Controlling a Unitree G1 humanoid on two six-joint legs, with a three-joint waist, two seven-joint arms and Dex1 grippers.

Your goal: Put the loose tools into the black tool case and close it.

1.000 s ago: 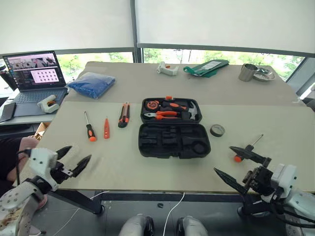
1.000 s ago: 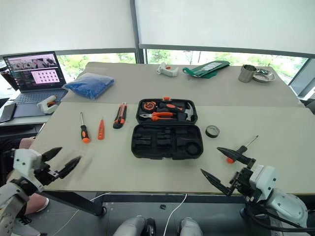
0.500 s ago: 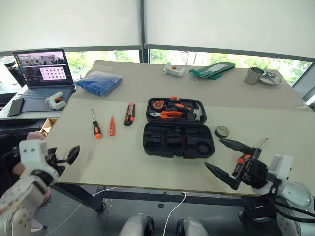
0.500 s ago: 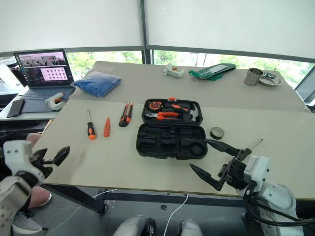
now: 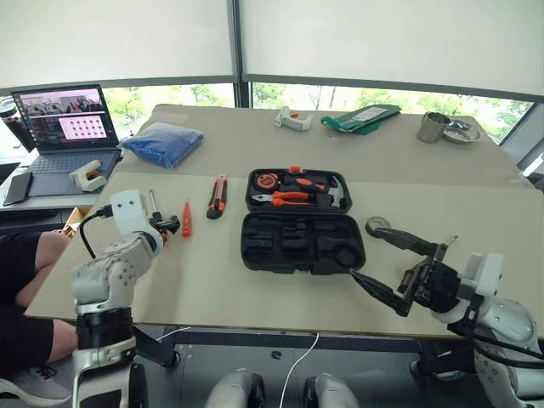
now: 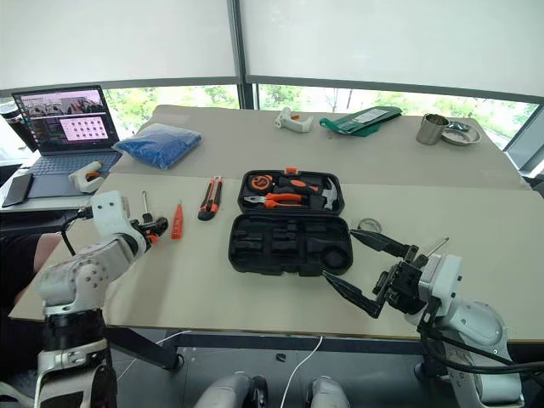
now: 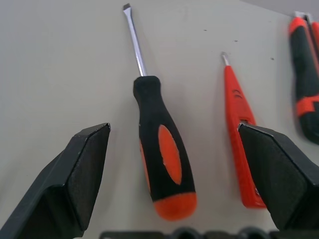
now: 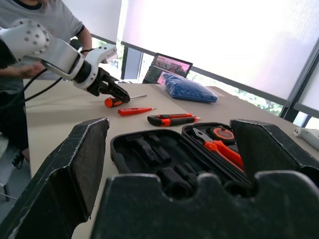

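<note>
table [image 5: 212, 280]: beige, carries everything; whole job sits in its middle strip.
black tool case [image 5: 302, 242]: open flat at table centre, lid half away from the robot already stocked with pliers, tape measure and a hammer; near half has bare recesses. Not yet closed.
right gripper [image 5: 393, 270]: jaws spread wide, grasping nothing, hovering off the near right corner of the case. A second screwdriver [image 6: 433, 247] lies just behind it, mostly hidden by the gripper.
left gripper [image 7: 172, 149]: jaws spread wide, empty, nose down at the left screwdriver; the handle sits between the two fingers, no contact visible.
utility knife [image 5: 216, 196]: on the table just left of the case, untouched.
left screwdriver [image 5: 155, 206]: black-orange handle, blade pointing away from the robot, flat on the table, leftmost in the row of tools.
tester screwdriver [image 5: 186, 218]: slim orange, between left screwdriver and knife; in the left wrist view it lies right by one finger.
tape roll [image 5: 376, 225]: small, dark, right of the case, partly behind the right gripper's upper finger.
step: first pick, my read. No loose tool is in the case; left arm is lined up on the left screwdriver.
next: lower, close on the handle only, keep that finger clear of the tester, lift, carry right to a free recess.
risk: round handle may roll as the jaws close.
</note>
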